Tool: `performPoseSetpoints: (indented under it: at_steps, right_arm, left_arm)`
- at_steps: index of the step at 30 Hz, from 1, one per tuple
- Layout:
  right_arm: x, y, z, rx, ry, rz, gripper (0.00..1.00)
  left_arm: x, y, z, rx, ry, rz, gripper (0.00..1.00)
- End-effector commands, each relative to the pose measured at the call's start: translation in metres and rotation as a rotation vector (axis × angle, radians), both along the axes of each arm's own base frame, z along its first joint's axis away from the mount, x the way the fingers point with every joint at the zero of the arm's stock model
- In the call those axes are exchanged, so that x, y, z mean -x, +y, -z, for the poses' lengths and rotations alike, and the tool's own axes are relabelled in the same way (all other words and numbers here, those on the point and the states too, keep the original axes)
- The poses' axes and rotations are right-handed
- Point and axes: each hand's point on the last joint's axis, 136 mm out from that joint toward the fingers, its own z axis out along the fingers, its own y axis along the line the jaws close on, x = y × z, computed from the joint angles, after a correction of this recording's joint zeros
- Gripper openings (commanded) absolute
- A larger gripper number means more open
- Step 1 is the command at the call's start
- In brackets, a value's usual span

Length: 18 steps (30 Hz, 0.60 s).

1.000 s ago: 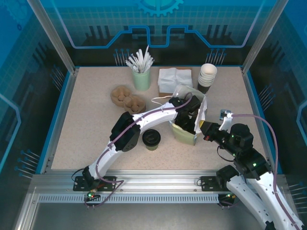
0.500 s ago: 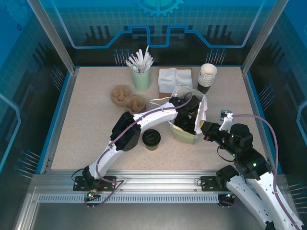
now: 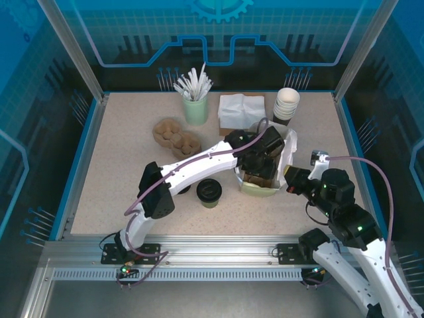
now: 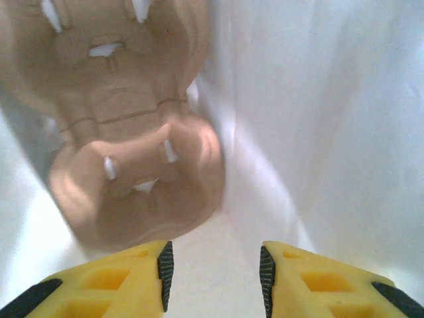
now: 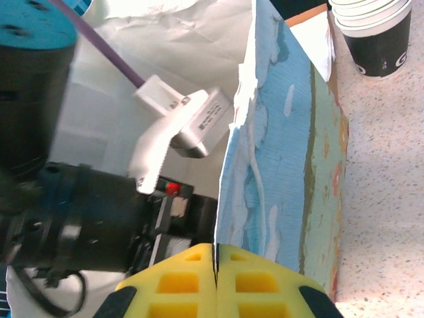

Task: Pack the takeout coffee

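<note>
The left gripper [image 4: 214,268] is down inside the paper bag [image 3: 286,154], with its yellow fingers [image 4: 109,281] parted and nothing between them. Just ahead of the fingertips a brown pulp cup carrier [image 4: 132,172] lies on the bag's floor. Its cup wells are empty. White bag wall rises close on the right of the fingers.

The right gripper [image 5: 216,265] is clenched on the bag's upper edge and pinches the thin paper between its two yellow pads. The bag's printed blue-green outer face [image 5: 291,165] stands to the right of the pinch. To the left of it, the left arm's black wrist [image 5: 66,192] sits in the white interior. Beyond the right gripper, on the far side of the bag, a stack of lidless cups [image 5: 374,33] stands on the table [image 3: 119,165].

The takeout coffee [image 3: 209,192] is outside the bag. It stands upright on the table with its black lid on, back from the left gripper toward the arm bases and just beside the left forearm. Farther out on the left gripper's left lie more brown pulp trays [image 3: 175,137], and beyond them stands a green cup [image 3: 195,109] holding white sticks. A pile of white napkins [image 3: 240,107] lies just past the bag.
</note>
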Motion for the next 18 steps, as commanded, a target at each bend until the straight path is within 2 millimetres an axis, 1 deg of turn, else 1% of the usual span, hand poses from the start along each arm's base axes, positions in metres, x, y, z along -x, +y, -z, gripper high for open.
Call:
performPoseSetpoints:
  at_steps: [1,4,7,11,15,16,18]
  right_arm:
    - [0.002,-0.007,-0.002,0.077,-0.006,0.010,0.00]
    - [0.002,-0.006,-0.001,0.079,-0.010,0.002,0.00]
    - [0.002,-0.005,-0.001,0.083,-0.013,-0.008,0.00]
    - [0.005,-0.001,-0.001,0.095,-0.041,-0.049,0.00]
    - [0.010,0.005,-0.004,0.092,-0.108,-0.103,0.00]
    - [0.012,0.007,-0.005,0.090,-0.130,-0.118,0.00]
    - [0.016,0.011,-0.010,0.085,-0.179,-0.156,0.00]
  left_arm:
    - [0.002,0.010,-0.036,-0.003,-0.101,0.008,0.42]
    - [0.005,0.009,-0.053,0.025,-0.147,0.011,0.42]
    - [0.005,0.013,-0.069,0.047,-0.199,0.002,0.42]
    - [0.008,0.014,-0.095,0.131,-0.257,0.012,0.42]
    - [0.015,0.019,-0.131,0.249,-0.342,0.038,0.42]
    - [0.017,0.022,-0.142,0.287,-0.369,0.046,0.42]
    - [0.021,0.028,-0.159,0.343,-0.415,0.055,0.43]
